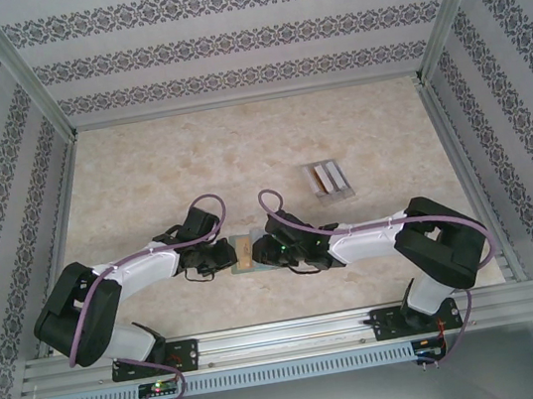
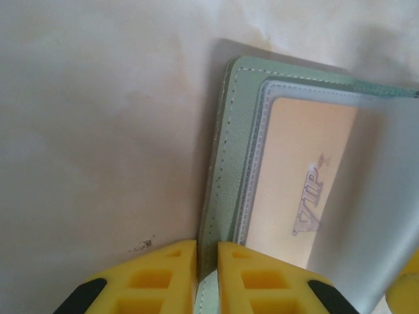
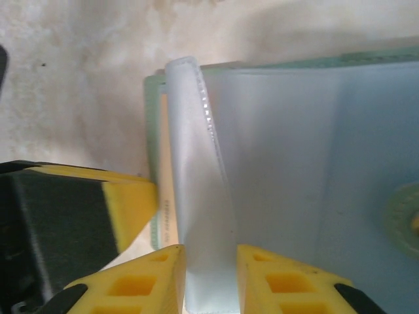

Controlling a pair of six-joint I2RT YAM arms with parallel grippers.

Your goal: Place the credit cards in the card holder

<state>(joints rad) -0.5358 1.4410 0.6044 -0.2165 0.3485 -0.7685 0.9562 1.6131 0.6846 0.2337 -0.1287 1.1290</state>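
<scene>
- Top external view: both arms reach inward over the worktop [image 1: 191, 161] and meet at the card holder [image 1: 247, 255], which lies open near the front edge; the left claw [image 1: 223, 256] is at its left side and the right claw [image 1: 276, 249] at its right; further credit cards [image 1: 325, 179] stand in a clear rack [image 1: 343, 186] well apart, behind and to the right
- Left wrist view: the left claw [image 2: 207, 252] is narrow, pinched on the green outer edge of the card holder [image 2: 239, 131]; a tan card [image 2: 301, 163] marked VIP lies inside, part-covered by a pale flap [image 2: 380, 196]
- Right wrist view: the right claw [image 3: 210, 258] is part open, its fingers apart either side of that raised pale flap [image 3: 196, 163]; the tan card's edge shows beside it
- Step in hand, as I judge it: one claw pins the holder while the other turns a clear page over; next, the page must be turned fully over to the left, then a claw freed to fetch a card from the rack
</scene>
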